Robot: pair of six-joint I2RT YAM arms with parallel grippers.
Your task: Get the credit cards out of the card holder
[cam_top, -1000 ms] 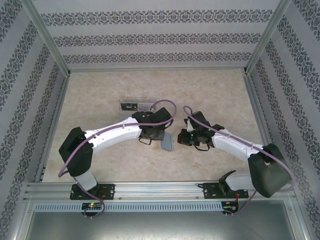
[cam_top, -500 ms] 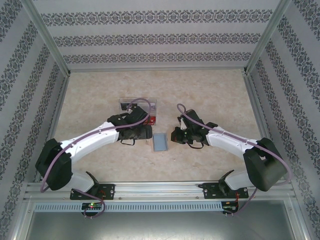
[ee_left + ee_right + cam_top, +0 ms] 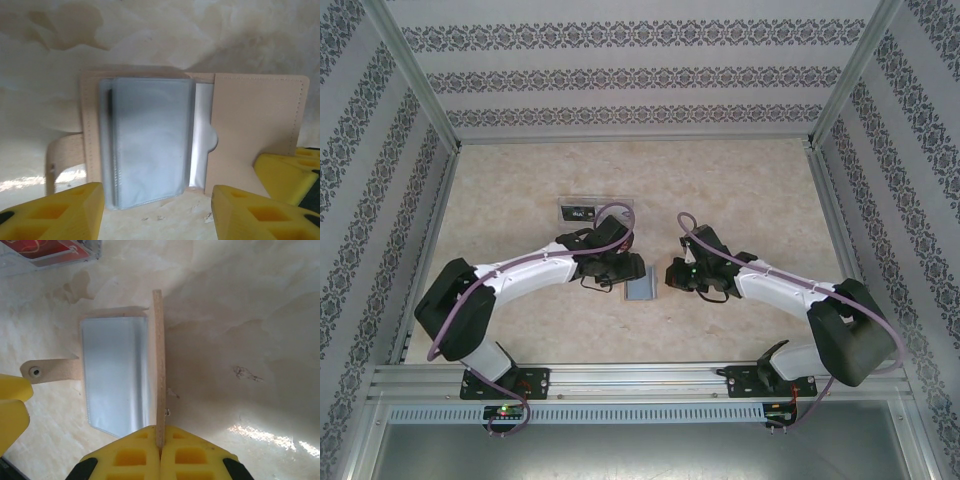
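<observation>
The card holder lies open on the table, near the middle, between the two pincers. The right gripper is clenched on the near edge of the holder's tan flap, which it holds upright. The blue-grey plastic sleeves sit stacked in the holder's left half, flat on the table. The left gripper is released, with its yellow fingers spread wide on either side of the sleeves' near edge, not touching them. A clear tray lies farther off to the left.
</observation>
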